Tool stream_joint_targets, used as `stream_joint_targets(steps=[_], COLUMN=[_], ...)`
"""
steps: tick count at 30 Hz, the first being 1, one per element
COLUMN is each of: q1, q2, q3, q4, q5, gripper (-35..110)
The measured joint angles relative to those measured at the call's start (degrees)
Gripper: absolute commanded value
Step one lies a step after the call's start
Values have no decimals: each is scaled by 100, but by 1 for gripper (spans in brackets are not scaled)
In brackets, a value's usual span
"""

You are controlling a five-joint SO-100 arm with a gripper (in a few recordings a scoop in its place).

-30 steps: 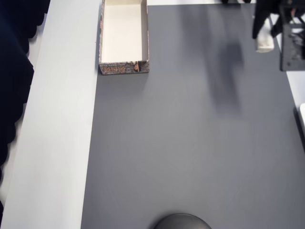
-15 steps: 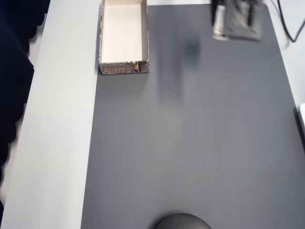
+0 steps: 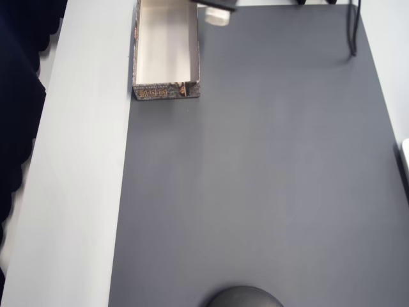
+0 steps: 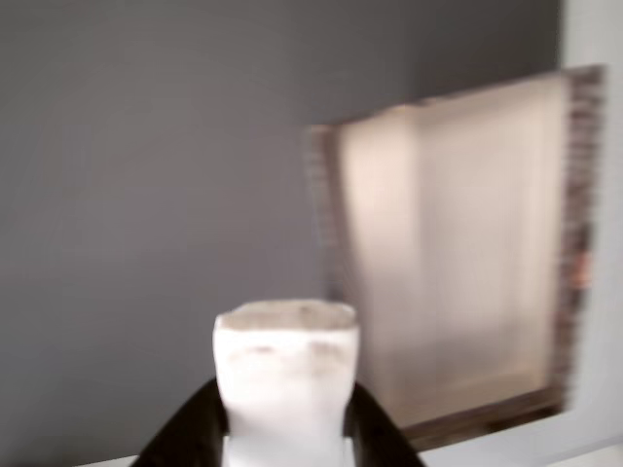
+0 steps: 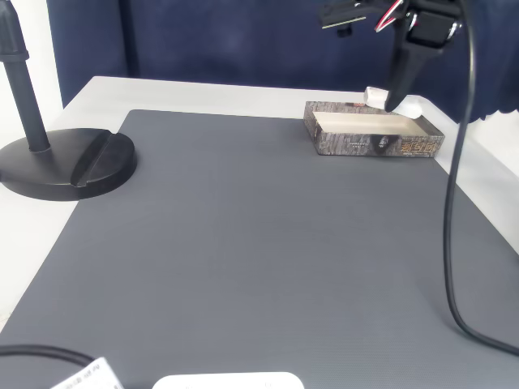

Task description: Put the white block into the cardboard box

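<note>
**One White Block, Held Just Short of the Box**

One small bar is all that separates this job from done. Reading the overhead view from left to right: the pale desk (image 3: 77, 192) edge, then the cardboard box (image 3: 165, 91), a long shallow tray with a cream interior and mottled brown-grey printed walls, then the white block (image 3: 217, 17) hanging just beside the box's right wall over the dark grey mat (image 3: 268, 179). In the wrist view the claw (image 4: 284, 428) is clenched on the block, dark fingers (image 4: 190, 428) flanking its smooth sides and rounded corners, with the box's open mouth up and to the right. In the fixed view the block sits near the tray's far rim.

The risk, as judged from here, is a premature release: the block appears not yet over the opening, so letting go now could drop it onto the ribbed matte mat or clip the thin cardboard wall and bounce out. The light box might also shift if the arm brushes its rim.
</note>
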Motion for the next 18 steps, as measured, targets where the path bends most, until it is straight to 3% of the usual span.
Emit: stream_joint_targets(steps=[7, 18], q1=[360, 765], q2=[-1151, -2145], q3=[-1582, -2470], q4=[0, 0], q5=[826, 1292], gripper=[-2, -2])
